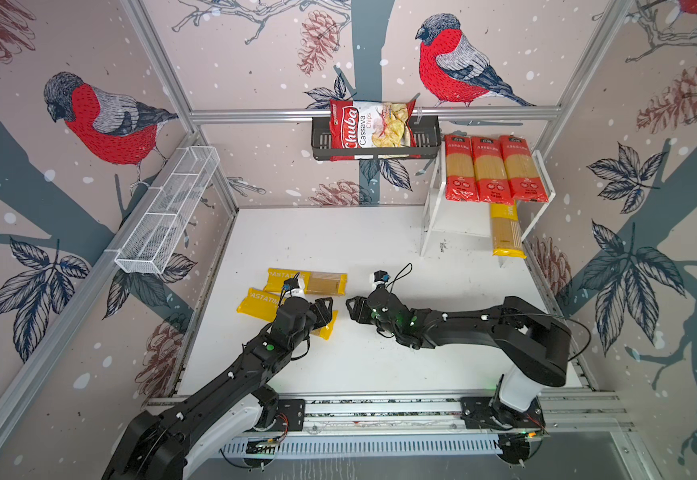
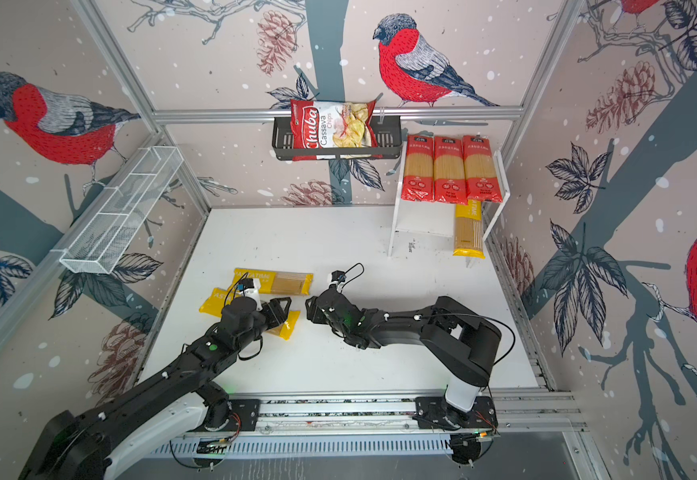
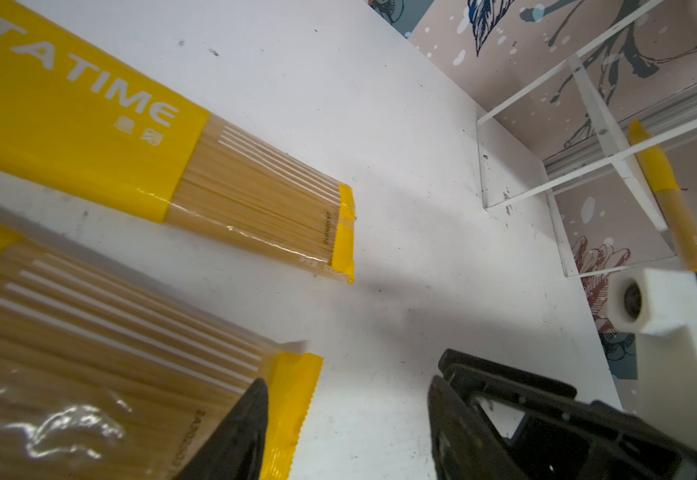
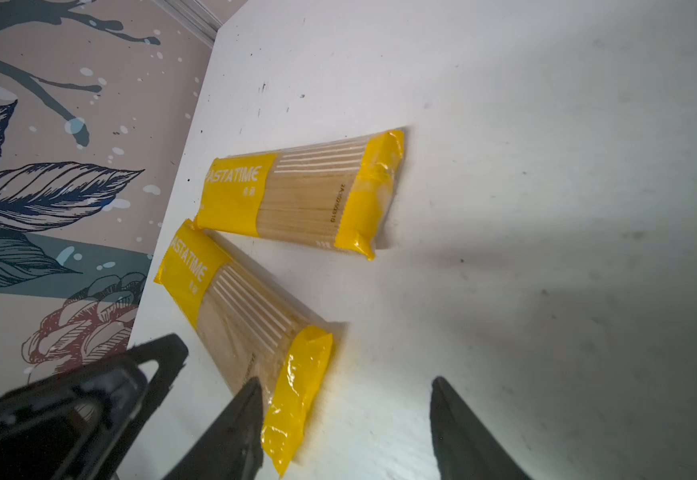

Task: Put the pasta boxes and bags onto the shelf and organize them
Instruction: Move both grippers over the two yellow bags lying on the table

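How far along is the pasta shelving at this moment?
Done: three red-ended packs lie side by side on the top board of the shelf, and one yellow pack lies on the lower board, sticking out at the front. In hand: nothing held; the left gripper is open over the nearer yellow pack on the table, and the right gripper is open, facing it. Left: that pack and the farther yellow pack.
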You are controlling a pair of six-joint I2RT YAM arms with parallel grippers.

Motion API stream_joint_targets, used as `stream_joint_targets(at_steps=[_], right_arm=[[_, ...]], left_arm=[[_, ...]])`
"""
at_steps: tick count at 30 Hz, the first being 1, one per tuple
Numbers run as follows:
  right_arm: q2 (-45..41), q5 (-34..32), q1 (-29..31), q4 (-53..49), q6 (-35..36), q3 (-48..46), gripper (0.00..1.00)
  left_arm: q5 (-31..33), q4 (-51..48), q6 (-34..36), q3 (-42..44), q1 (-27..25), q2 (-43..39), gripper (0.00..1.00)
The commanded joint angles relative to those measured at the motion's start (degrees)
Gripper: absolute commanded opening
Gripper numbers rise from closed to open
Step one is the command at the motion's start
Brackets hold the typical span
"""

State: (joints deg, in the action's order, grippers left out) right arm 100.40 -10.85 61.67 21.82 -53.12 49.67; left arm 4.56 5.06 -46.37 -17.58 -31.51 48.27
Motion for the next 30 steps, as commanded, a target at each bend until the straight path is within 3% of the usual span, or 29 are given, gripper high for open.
stream_joint_targets(at_steps=[1,16,24,30], right_arm=[[3.52,4.78,-2.24,0.62,-0.13,2.71,0.64],[22.82,14.73,-7.34,0.65,-7.82,21.84,0.55],[22.03,15.31,-8.18,3.28,-7.42,20.19,0.22],[16.97,16.16,-9.71,8.86,-11.98,12.47,0.07]], left_arm=[[-0.10,-0.66,-0.98,0.88,0.36,-0.89,0.61],[-0.77,-2.31,-1.44,2.11,0.79,-5.55,0.61],[-1.13,-1.00,-1.84,3.15,0.92,-5.93,0.61],[-2.81,4.42,-2.84,5.41,0.92,-5.80,0.61]])
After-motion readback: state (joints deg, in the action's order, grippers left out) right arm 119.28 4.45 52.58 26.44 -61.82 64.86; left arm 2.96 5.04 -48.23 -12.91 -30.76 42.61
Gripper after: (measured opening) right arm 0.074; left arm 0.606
